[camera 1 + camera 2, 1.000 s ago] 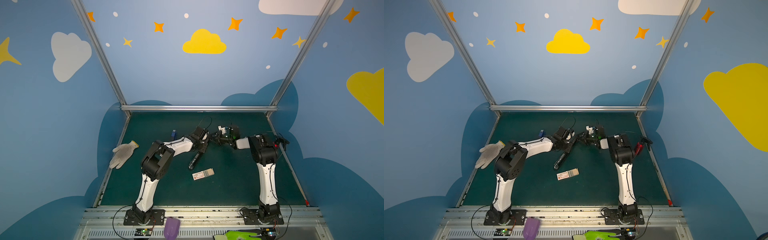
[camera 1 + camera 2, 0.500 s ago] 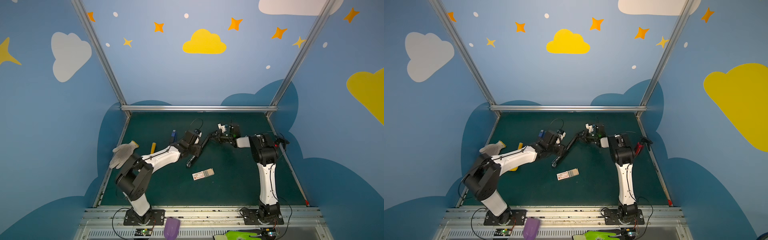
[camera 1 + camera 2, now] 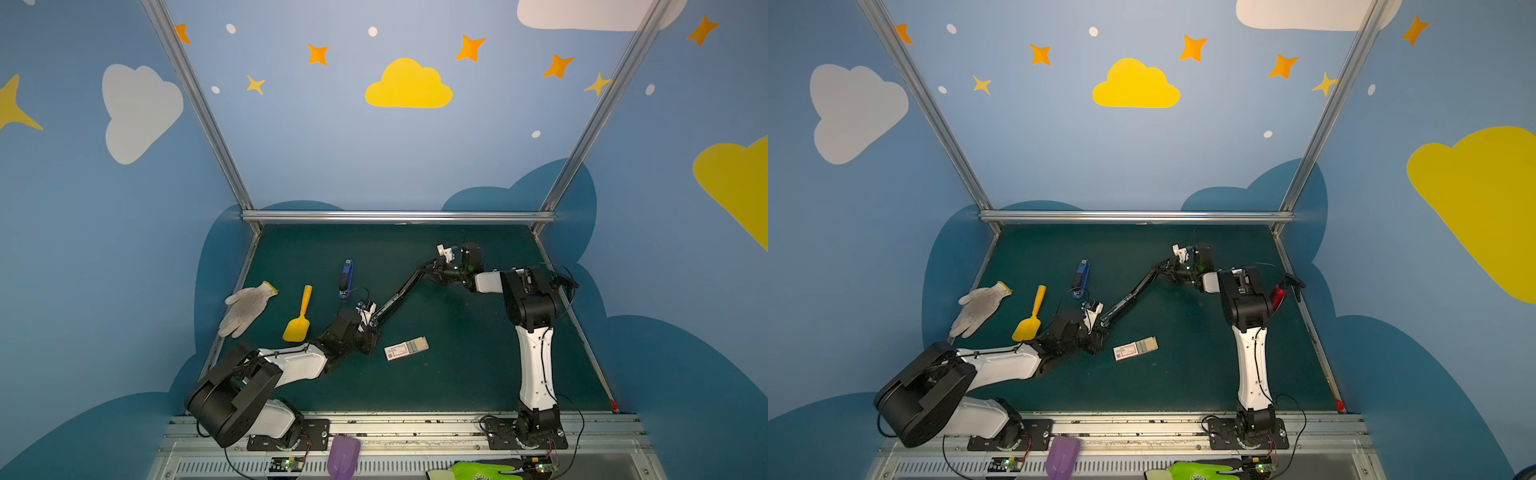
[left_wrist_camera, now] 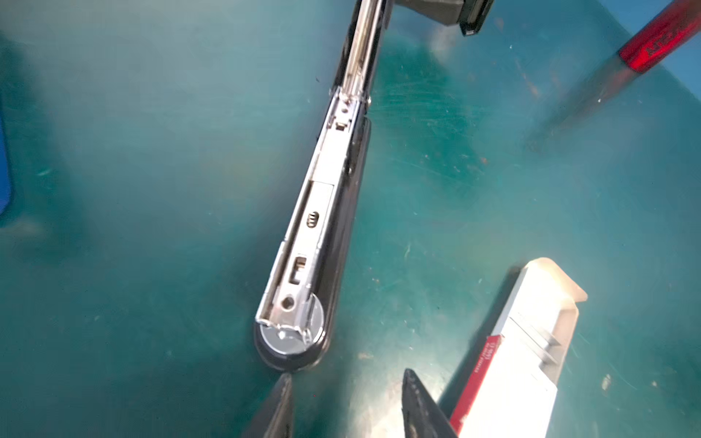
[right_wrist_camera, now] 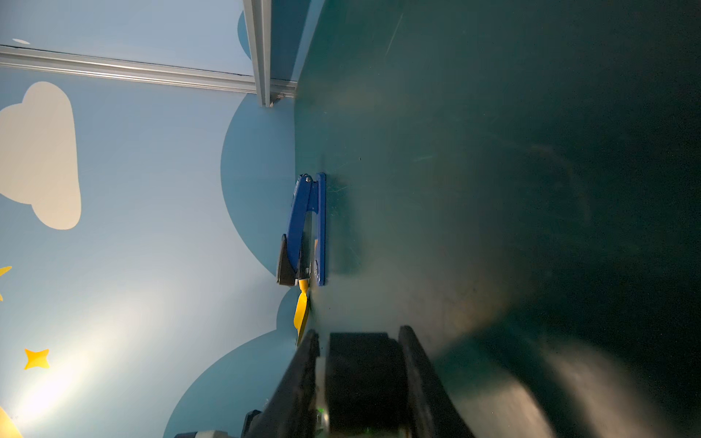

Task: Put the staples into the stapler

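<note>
The staples [image 3: 417,345] lie in grey rows in the pulled-out tray of a small white box [image 3: 399,351] with a red mark. The box rests flat near the middle of the table [image 3: 457,374], a little toward its front edge.

Just beside the box, the left end effector [image 4: 347,409] hovers low over the table. Its fingers [image 4: 282,405] are apart with nothing between them, and they point at the near tip of the black stapler [image 3: 395,297].

That stapler is swung open. Its chrome channel faces up, with its tip on the table, and it slopes up toward the back right. There the right end effector [image 5: 358,333] is clamped on its raised black end.

A blue stapler [image 3: 345,278], a yellow scoop [image 3: 300,318] and a white glove [image 3: 247,307] lie toward the left edge.
</note>
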Robot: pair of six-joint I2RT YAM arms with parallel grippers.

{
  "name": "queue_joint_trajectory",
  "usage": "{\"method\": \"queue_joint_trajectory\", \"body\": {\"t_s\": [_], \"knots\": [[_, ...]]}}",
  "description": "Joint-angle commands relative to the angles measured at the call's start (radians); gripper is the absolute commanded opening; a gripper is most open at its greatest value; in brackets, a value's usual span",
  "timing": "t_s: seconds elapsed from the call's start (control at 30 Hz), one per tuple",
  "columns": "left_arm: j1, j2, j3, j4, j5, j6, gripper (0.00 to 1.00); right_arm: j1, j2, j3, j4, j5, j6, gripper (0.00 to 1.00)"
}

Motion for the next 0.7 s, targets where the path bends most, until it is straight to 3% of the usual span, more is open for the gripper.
{"method": "queue_joint_trajectory", "body": {"t_s": [0.0,0.1,0.37,0.5,0.67], "knots": [[0.037,0.036,0.013,0.160,0.029,0.005,0.46,0.006,-0.047,0.033,-0.012,-0.034,-0.007,0.09],[0.087,0.086,0.024,0.206,0.073,-0.003,0.46,0.007,-0.045,0.037,-0.014,-0.037,-0.009,0.09],[0.152,0.193,0.079,0.244,0.324,-0.003,0.42,0.010,-0.030,0.044,-0.017,-0.039,-0.010,0.09],[0.150,0.207,0.068,0.254,0.340,-0.004,0.38,0.008,-0.027,0.048,-0.017,-0.037,-0.010,0.09],[0.135,0.190,0.028,0.266,0.284,0.002,0.34,0.007,-0.021,0.054,-0.021,-0.034,-0.010,0.09]]}}
